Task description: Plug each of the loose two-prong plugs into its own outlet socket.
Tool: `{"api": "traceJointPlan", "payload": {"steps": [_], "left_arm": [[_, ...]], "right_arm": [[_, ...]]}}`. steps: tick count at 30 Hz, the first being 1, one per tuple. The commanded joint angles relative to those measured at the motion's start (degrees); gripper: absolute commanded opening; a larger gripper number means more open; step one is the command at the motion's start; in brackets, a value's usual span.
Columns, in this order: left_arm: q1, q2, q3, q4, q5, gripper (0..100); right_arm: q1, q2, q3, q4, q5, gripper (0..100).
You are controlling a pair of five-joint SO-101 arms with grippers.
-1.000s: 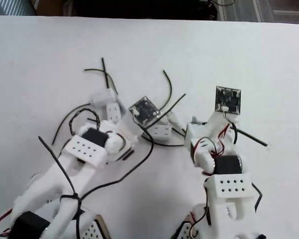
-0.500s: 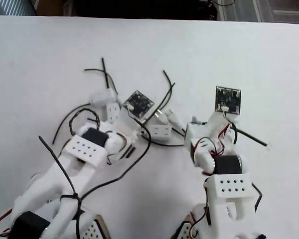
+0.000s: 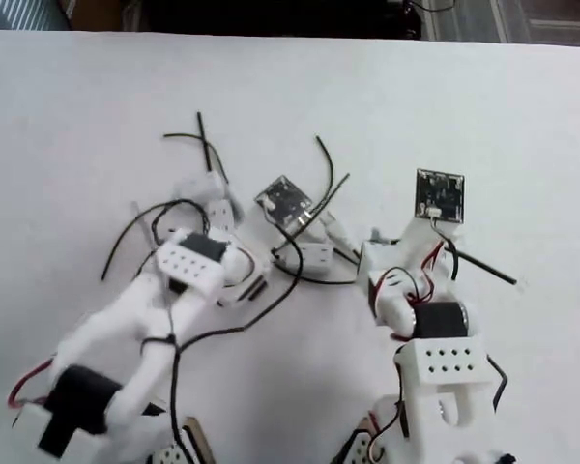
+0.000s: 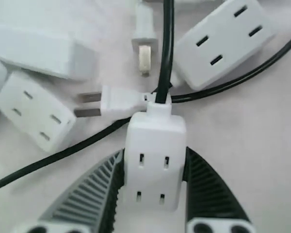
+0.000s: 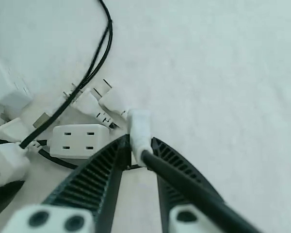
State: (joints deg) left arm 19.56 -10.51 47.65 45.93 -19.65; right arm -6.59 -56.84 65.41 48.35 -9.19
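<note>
Progress judged nil: outlet block (image 4: 153,145) is clamped by left gripper (image 4: 154,162), corded plug (image 5: 138,128) is pinched by right gripper (image 5: 140,145), bare-pronged plug (image 4: 119,99) is seen unseated beside block, high-view centre

The far half of the bench (image 3: 416,87) lay open, as did the stretch to the right of the right tool (image 5: 139,141), which was clamped on a white plug (image 5: 138,128). Between the arms the way was crowded with outlet blocks (image 4: 218,31), loose plugs (image 5: 111,103) and black cords (image 4: 167,43). Directly ahead of the left tool (image 4: 153,154) and its gripped outlet (image 4: 153,170), a two-prong plug (image 4: 117,99) and one cord crossed the path.
</note>
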Motion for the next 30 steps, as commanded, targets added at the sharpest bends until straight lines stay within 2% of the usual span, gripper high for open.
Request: {"api": "traceJointPlan", "payload": {"steps": [1,6,10,12,18,21,25,30], "left_arm": [[0.0,3.5,-5.9,1.5,-1.1,6],[-1.5,3.8,-6.7,1.9,-1.2,8],[-3.3,3.4,-6.8,3.7,-1.1,26],[-3.8,3.4,-7.6,5.4,-0.9,32],[-4.1,3.3,-14.4,14.2,-0.1,32],[-5.9,0.9,-17.8,18.7,0.4,31],[-10.5,-12.0,-17.7,22.1,2.4,29],[-18.7,-31.9,-9.9,24.2,2.5,29]], "right_arm": [[-1.1,-0.8,-0.4,0.4,0.5,1.8],[-1.1,-0.8,-0.4,0.4,0.5,1.8],[-1.1,-0.8,-0.4,0.4,0.5,2.0],[-1.1,-0.8,-0.4,0.4,0.6,2.0],[-1.1,-0.8,-0.4,0.4,1.0,2.0],[-1.3,-1.2,-0.4,0.5,3.4,1.9],[-5.2,-1.3,-0.6,0.5,5.3,1.9],[-16.4,-1.0,-0.8,0.5,9.1,1.8]]}}
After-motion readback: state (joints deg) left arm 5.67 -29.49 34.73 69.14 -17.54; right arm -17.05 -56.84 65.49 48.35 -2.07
